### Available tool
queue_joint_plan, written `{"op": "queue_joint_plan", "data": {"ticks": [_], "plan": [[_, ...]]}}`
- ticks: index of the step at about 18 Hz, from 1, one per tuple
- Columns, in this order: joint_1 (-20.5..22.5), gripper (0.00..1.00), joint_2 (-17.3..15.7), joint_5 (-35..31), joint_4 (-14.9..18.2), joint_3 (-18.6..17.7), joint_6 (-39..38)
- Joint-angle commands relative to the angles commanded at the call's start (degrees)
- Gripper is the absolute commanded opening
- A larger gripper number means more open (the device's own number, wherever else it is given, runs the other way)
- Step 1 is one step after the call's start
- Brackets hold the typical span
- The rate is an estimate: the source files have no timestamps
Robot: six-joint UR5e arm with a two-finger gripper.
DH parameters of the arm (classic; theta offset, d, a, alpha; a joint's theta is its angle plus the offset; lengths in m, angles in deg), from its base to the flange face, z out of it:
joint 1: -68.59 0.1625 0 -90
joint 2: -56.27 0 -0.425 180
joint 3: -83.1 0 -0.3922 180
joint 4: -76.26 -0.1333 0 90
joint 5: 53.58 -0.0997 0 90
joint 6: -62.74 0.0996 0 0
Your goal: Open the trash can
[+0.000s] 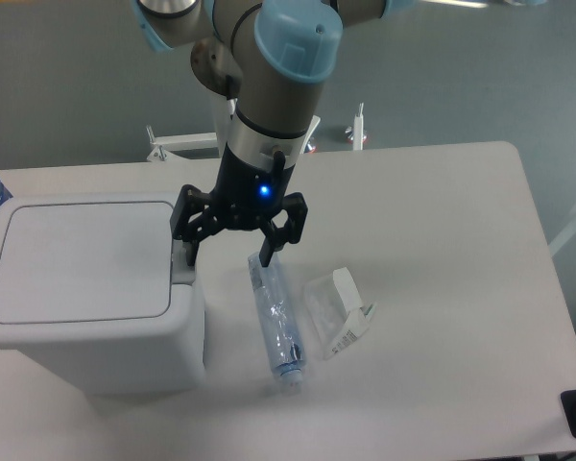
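Trash can [82, 288]: placed at the table's [442, 240] left side, lid shut. Gripper [228, 254]: jaws spread wide, one finger positioned at the grey tab [181, 270] on the lid's right edge. Plastic bottle [275, 320] and clear package [337, 311]: laid just right of the can.

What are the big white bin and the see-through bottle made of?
The bin looks like white plastic: smooth, matte, with rounded moulded corners and a flat lid; its tab is grey, probably plastic too. The bottle lying on the table seems thin clear plastic, since you see through it and it shows glints and crinkles. Glass is unlikely, but I can't be sure.
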Motion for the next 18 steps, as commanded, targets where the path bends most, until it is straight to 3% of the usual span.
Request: {"op": "queue_joint_plan", "data": {"ticks": [8, 10, 14, 18], "plan": [[0.0, 1.0, -0.44, 0.0, -0.17, 1.14, 0.26], [0.09, 1.0, -0.7, -0.61, -2.1, 2.28, 0.53], [1.57, 1.0, -0.44, -10.78, -4.04, 6.67, 1.4], [6.4, 1.0, -0.61, -13.18, -4.22, 9.14, 2.37]]}}
